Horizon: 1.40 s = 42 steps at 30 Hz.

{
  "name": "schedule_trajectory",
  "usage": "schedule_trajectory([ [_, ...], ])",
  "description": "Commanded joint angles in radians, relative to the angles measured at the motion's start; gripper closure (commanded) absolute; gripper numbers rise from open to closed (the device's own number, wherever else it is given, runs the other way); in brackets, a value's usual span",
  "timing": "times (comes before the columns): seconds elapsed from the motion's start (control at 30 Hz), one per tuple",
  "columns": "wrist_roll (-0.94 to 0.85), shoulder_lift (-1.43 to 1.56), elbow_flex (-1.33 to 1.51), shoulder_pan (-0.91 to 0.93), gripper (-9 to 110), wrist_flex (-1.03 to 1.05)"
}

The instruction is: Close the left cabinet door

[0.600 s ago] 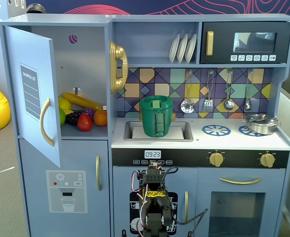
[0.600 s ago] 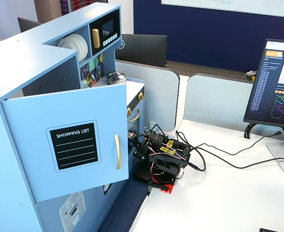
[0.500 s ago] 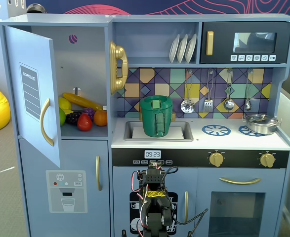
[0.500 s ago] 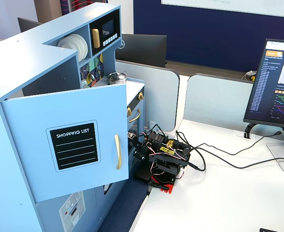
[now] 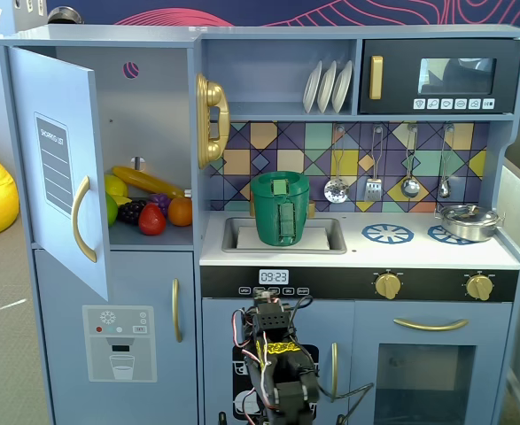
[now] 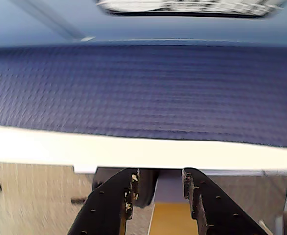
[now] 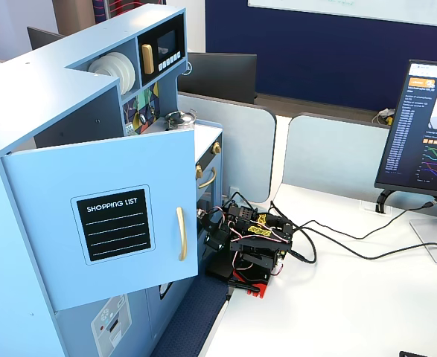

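Front fixed view: the door (image 5: 58,168) stood swung wide open at the kitchen's upper left, its gold handle (image 5: 82,219) toward the camera; toy fruit (image 5: 149,209) lay on the shelf behind it. A clock (image 5: 274,277) read "09:23". The arm (image 5: 275,367) sat folded low in front.
Wrist view: the pincer (image 6: 159,183) was slightly spread and empty, over a dark blue mat (image 6: 143,93); the picture was blurred.
Side fixed view: only here did the door's black panel (image 7: 115,224) read plainly "SHOPPING LIST". The white tabletop (image 7: 337,297) carried a monitor (image 7: 420,134).
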Motion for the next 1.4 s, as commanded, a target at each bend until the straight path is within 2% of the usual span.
schedule_trajectory([
  [0.0, 0.046, -0.026, -0.029, -0.169, 101, -0.044],
  [0.13, 0.028, -0.081, -0.103, -0.336, 101, -0.196],
  [0.3, 0.064, -0.137, -0.29, -0.584, 102, -0.225],
  [0.4, 0.064, -0.149, -0.394, -0.666, 102, -0.268],
  [0.7, -0.055, -0.155, -0.609, -0.999, 102, -0.442],
  [0.87, -0.083, -0.241, -0.713, -1.117, 102, -0.584],
  [1.37, -0.19, -0.561, -1.005, -1.367, 102, -0.761],
])
